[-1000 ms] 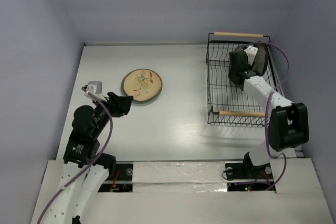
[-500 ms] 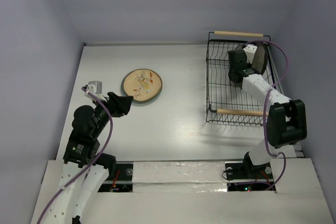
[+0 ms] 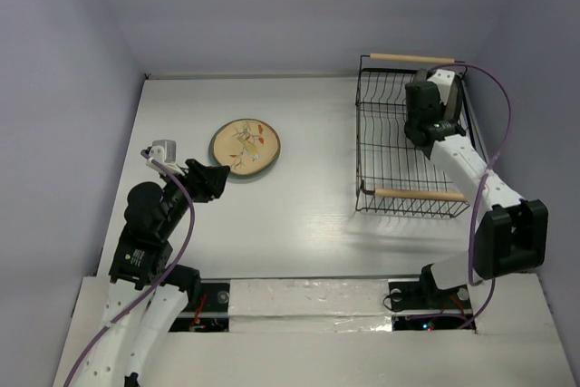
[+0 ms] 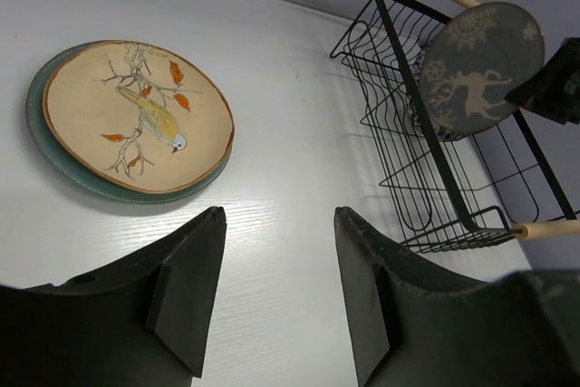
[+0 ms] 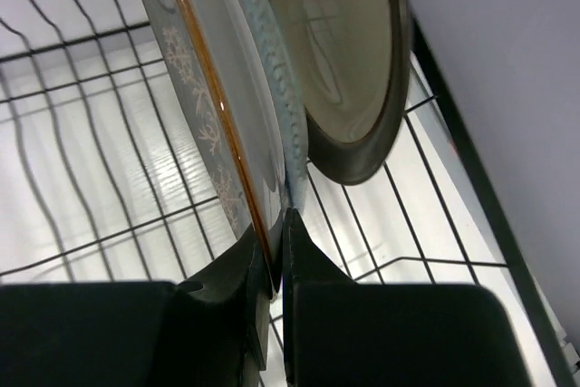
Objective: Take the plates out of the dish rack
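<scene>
**Right gripper [image 5: 277, 246] pinched on the rim of the grey deer plate [image 4: 480, 70], which stands in the dish rack [image 3: 412, 194]**

The lift should go straight up along the wire slots with the plate kept upright (the grip is only on the edge, so a swing could twist it loose). It must also clear the dark-rimmed plate [image 5: 340, 52] standing behind. Those two and a light blue plate between them are all I can make out in the rack. On the table [image 3: 308, 224], the bird plate [image 4: 136, 115] lies on a teal plate [image 4: 68, 174]. The left gripper [image 4: 279, 224] hangs spread and empty near that stack.
</scene>
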Controlling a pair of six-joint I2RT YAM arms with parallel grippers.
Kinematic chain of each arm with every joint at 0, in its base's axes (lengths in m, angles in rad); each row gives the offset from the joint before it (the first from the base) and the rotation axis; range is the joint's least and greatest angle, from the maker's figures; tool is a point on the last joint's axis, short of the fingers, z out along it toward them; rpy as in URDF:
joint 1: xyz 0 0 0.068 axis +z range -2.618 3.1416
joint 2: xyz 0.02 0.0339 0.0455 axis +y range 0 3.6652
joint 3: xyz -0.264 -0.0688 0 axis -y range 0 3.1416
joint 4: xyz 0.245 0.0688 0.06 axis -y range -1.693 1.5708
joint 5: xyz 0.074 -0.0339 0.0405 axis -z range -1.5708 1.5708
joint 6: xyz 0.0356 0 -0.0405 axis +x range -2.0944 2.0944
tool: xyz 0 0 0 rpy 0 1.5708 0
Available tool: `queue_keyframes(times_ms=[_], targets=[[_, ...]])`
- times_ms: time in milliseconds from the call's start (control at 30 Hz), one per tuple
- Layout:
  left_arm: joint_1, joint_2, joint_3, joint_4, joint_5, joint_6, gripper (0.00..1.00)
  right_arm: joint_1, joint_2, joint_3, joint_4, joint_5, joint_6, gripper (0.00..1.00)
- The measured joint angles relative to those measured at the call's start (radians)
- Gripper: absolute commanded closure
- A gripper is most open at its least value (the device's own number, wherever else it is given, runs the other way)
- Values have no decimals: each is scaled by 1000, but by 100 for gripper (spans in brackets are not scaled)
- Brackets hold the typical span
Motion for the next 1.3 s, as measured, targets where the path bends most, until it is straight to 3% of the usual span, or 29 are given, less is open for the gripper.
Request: queue_keyframes(times_ms=[400, 800, 1100, 1300], targets=[[0, 0, 0, 0, 0, 0, 52, 0, -255, 8, -4, -149, 72, 100], [0, -1, 0, 0, 0, 0, 52, 21, -267, 3, 1, -316, 127, 100], [0, -1, 0, 0, 0, 0, 52, 206, -248, 12, 42, -429, 194, 100], [0, -3, 0, 0, -1, 0, 52, 332, -95, 58, 169, -541, 279, 100]])
